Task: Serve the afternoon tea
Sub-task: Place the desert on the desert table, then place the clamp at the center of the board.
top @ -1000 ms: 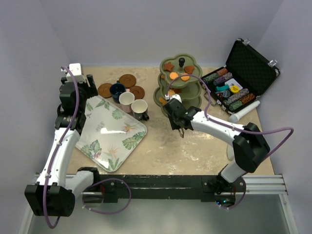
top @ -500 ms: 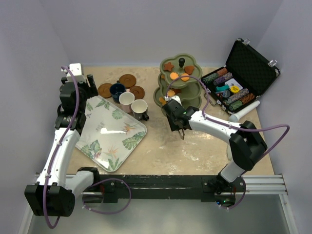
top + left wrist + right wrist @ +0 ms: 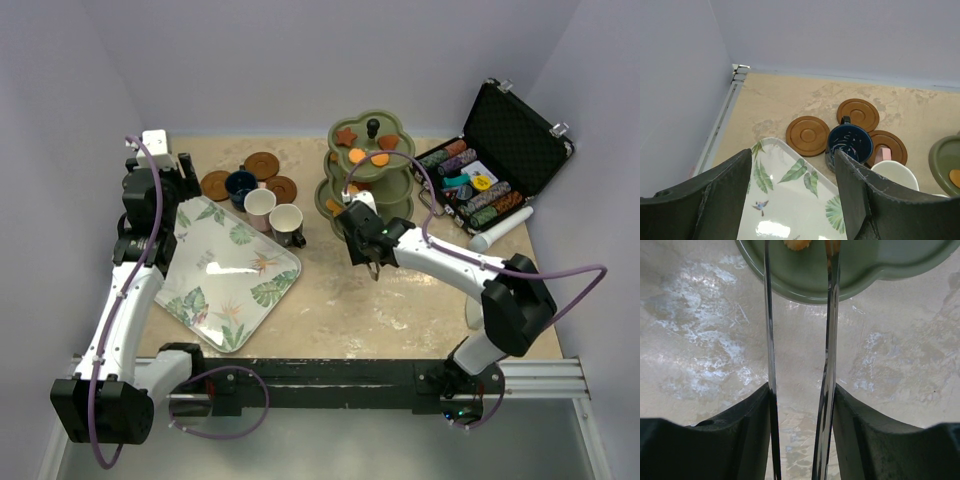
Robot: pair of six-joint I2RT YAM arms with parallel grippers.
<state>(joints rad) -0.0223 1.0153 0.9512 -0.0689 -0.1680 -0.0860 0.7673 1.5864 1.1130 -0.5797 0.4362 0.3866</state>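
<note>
No readable writing; left fingers (image 3: 792, 200) apart, right fingers (image 3: 799, 340) apart (tong-like blades).

My right gripper (image 3: 799, 330) carries thin, mirror-bright metal blades on matt black plastic fingers; the three-tier stand (image 3: 850, 265) looks smooth, satin olive-green; the table (image 3: 705, 340) is mottled, stone-like beige; the saucers (image 3: 808, 135) look like turned wood; the tray (image 3: 230, 270) is glossy.

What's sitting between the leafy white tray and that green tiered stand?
In the overhead view, two cups, the pinkish-white cup and the dark grey cup with a cream inside, stand between the tray and the green stand; past them it is bare tabletop.
</note>
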